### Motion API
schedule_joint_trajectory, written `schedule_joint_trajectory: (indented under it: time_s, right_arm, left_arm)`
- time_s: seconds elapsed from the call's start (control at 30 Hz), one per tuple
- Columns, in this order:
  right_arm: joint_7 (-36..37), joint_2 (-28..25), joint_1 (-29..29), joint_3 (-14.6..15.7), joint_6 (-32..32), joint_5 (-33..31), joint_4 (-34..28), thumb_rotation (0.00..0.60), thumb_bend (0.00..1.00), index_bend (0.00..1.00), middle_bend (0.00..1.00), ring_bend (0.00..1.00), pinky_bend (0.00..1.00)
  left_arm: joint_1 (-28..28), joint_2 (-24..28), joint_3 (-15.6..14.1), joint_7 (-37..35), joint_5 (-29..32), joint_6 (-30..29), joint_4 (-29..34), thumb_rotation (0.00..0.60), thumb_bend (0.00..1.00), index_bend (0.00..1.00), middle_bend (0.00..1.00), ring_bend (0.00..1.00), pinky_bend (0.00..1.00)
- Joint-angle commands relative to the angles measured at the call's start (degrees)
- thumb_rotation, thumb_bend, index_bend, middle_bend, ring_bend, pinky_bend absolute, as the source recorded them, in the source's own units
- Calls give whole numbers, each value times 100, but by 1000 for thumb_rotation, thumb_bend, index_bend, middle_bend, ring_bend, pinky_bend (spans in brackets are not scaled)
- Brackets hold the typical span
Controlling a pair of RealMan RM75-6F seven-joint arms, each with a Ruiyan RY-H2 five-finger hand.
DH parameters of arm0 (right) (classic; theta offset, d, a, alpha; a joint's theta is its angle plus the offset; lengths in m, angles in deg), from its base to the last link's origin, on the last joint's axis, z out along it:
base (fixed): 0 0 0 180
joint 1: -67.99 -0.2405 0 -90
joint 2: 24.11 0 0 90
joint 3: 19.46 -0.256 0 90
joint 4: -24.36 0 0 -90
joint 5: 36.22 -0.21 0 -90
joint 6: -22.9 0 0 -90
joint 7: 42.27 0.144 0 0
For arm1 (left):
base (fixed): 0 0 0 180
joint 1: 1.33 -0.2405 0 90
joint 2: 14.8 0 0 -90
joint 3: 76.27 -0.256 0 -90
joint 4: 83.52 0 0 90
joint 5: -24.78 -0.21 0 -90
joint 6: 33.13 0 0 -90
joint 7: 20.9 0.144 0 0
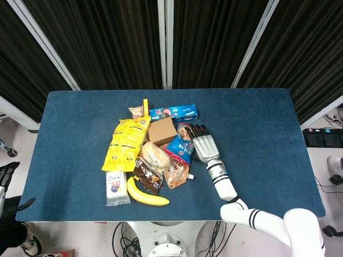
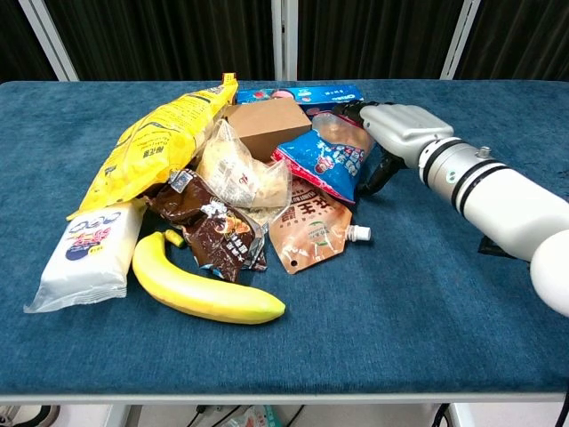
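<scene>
Glossy plastic is seen on the blue bag [image 2: 326, 158]; the box [image 2: 265, 125] is matt cardboard, the table [image 2: 462, 294] napped cloth

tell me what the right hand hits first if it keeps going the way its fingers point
Likely the blue snack bag: the right hand points up-left with its fingertips already at that bag's edge. Whether they touch it is unclear.
</scene>
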Motion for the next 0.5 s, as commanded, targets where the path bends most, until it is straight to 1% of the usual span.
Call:
schedule_joint_trajectory:
  time_s: [0.03, 0.3, 0.33, 0.4, 0.5]
  right_arm:
    - [11, 137, -101, -60, 90, -106, 185, 600, 12, 0, 0, 0, 0]
    - [39, 394, -284, -99, 68, -81, 535, 600, 18, 0, 2, 0, 0]
    - [48, 443, -292, -99, 20, -65, 593, 600, 22, 0, 17, 0, 0]
    - [82, 501, -296, -89, -17, -43, 671, 600, 34, 28, 81, 1, 0]
    - [89, 537, -305, -52, 33, -40, 772, 600, 57, 154, 193, 46, 0]
  left_arm:
    - [-1, -1, 0, -15, 7, 8, -12, 451, 0, 100, 109, 119, 241]
    - [-17, -2, 2, -75, 53, 26, -63, 452, 0, 102, 108, 119, 241]
    - [-19, 1, 3, -83, 58, 27, -70, 452, 0, 103, 109, 119, 241]
    - [-22, 4, 6, -96, 65, 25, -78, 452, 0, 107, 108, 119, 241]
    - [-22, 3, 8, -113, 63, 24, -92, 454, 0, 108, 108, 119, 241]
